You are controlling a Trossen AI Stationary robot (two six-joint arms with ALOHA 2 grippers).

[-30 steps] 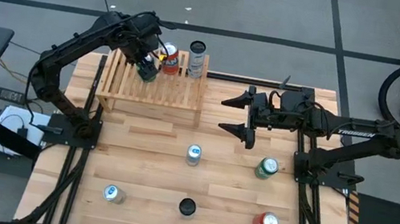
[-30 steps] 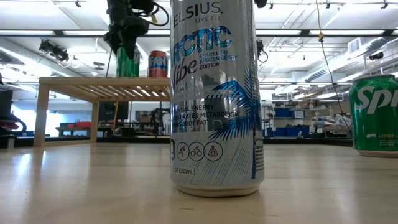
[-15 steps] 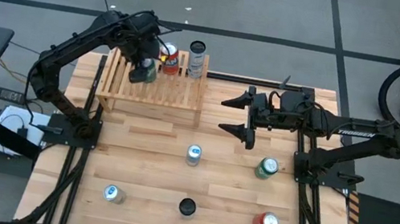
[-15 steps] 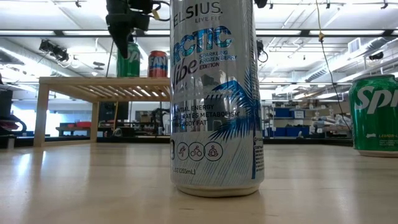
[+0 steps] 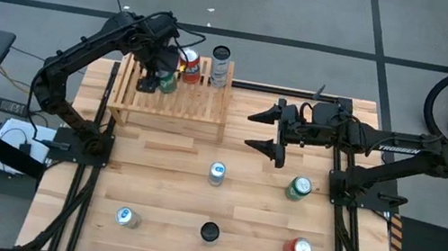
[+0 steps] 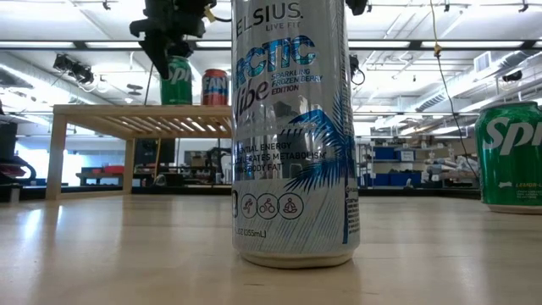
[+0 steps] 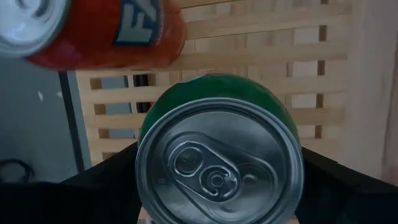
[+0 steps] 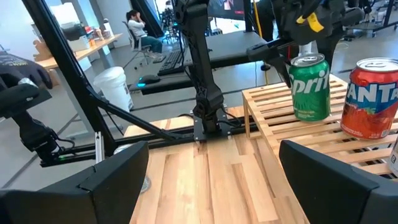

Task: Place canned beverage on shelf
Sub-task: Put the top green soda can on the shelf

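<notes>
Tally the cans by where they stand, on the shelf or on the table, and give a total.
On the shelf: 3 (green can, orange can, silver can)
On the table: 5 (blue-white, green, blue, black, red)
Total: 8 cans

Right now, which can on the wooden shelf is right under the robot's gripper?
The green Sprite can, at the left end of the row on the shelf. The left gripper hovers just above it; the red Fanta can and the silver can stand farther along.
</notes>
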